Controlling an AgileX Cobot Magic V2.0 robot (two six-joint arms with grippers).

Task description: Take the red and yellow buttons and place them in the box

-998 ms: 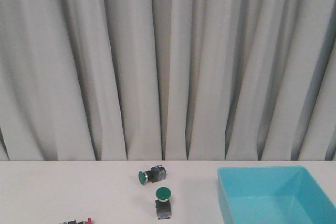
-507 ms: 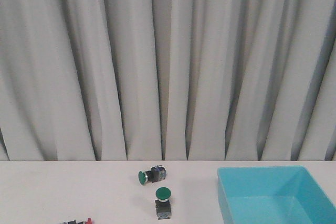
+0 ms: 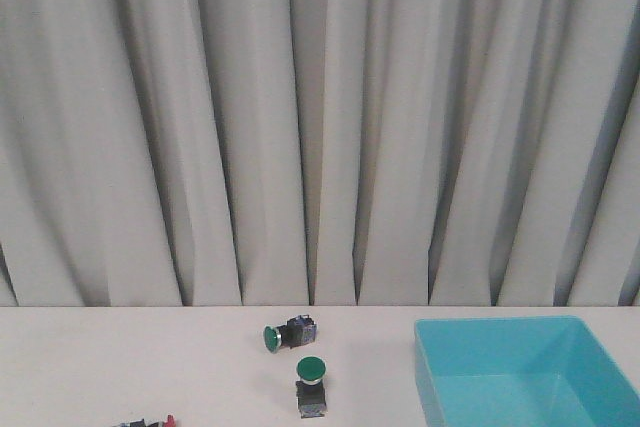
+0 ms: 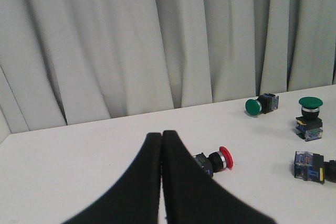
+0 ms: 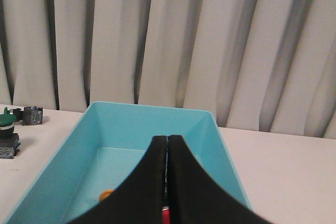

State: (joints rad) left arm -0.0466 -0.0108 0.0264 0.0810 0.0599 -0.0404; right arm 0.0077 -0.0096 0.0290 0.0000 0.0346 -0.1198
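The left gripper (image 4: 161, 137), its black fingers pressed together on nothing, hovers above the white table (image 4: 63, 156) near the red-capped push-button (image 4: 216, 160), which lies on its side. The right gripper (image 5: 167, 142), jaws likewise closed together, hangs over the light turquoise plastic box (image 5: 142, 121); a yellow-orange cap (image 5: 106, 195) shows on the box floor. Two green-capped push-buttons (image 3: 312, 383) sit on the table left of the box, one upright, one on its side.

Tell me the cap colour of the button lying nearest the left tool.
Red, seen best in the left wrist view.
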